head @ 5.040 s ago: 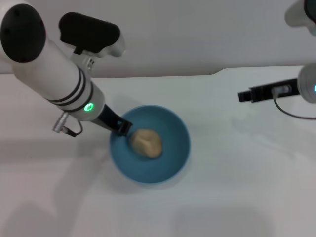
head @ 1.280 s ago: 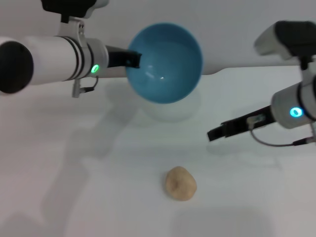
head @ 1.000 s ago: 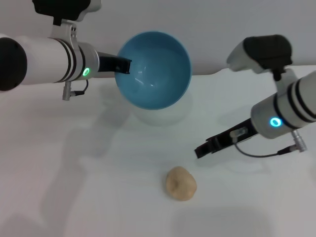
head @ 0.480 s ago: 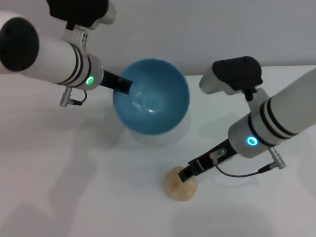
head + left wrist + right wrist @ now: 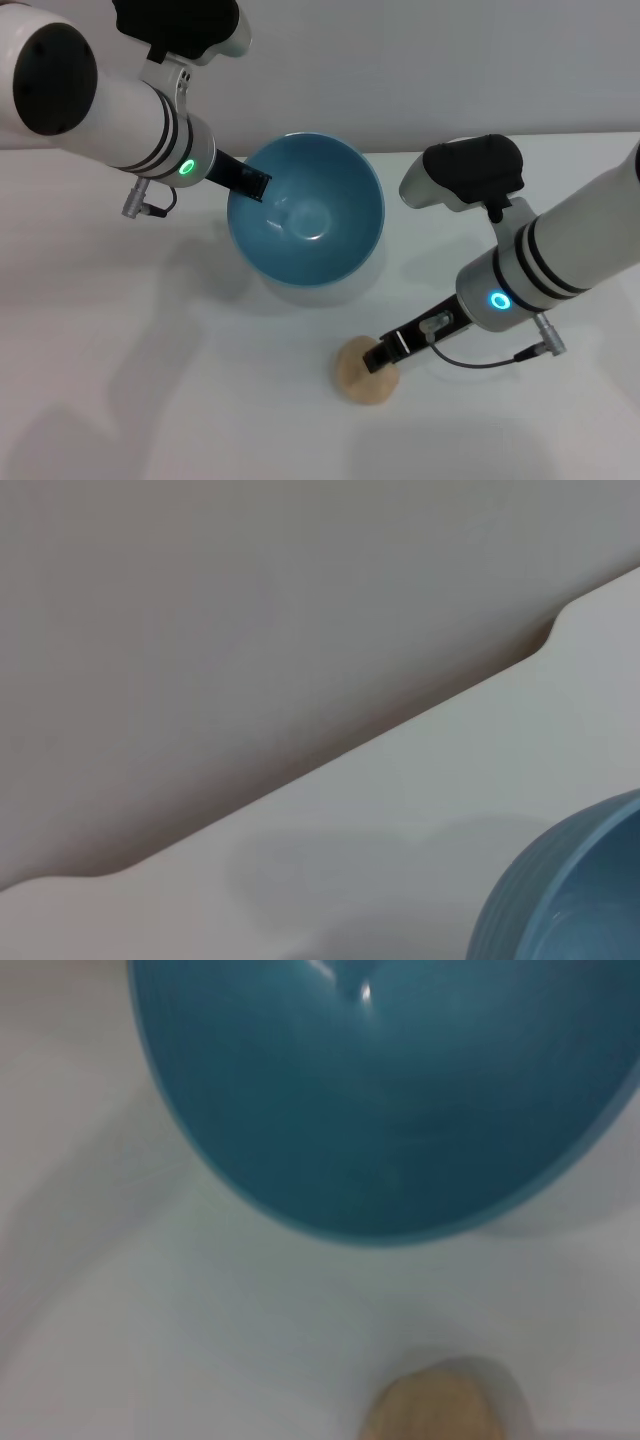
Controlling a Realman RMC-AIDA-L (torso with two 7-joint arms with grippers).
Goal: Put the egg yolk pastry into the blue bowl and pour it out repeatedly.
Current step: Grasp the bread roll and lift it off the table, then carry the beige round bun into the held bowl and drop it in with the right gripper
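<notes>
The blue bowl point(image 5: 305, 208) is empty, opens upward, and hangs just above the white table near its middle. My left gripper point(image 5: 250, 185) is shut on the bowl's left rim. In the left wrist view only a piece of the blue bowl point(image 5: 570, 895) shows. The egg yolk pastry point(image 5: 358, 375), a pale tan lump, lies on the table in front of the bowl. My right gripper point(image 5: 380, 354) reaches down from the right, its dark tip at the pastry's upper right side. The right wrist view shows the blue bowl point(image 5: 380, 1090) close by and the egg yolk pastry point(image 5: 440, 1408) below it.
The white table point(image 5: 150, 400) spreads out on all sides. Its far edge point(image 5: 330, 770) meets a grey wall behind the bowl. A cable loop point(image 5: 480, 360) hangs from my right wrist just above the table surface.
The bowl has come down from a raised, tipped pose and now faces upward near the table. My right arm has swung in and down from the right until it reached the pastry.
</notes>
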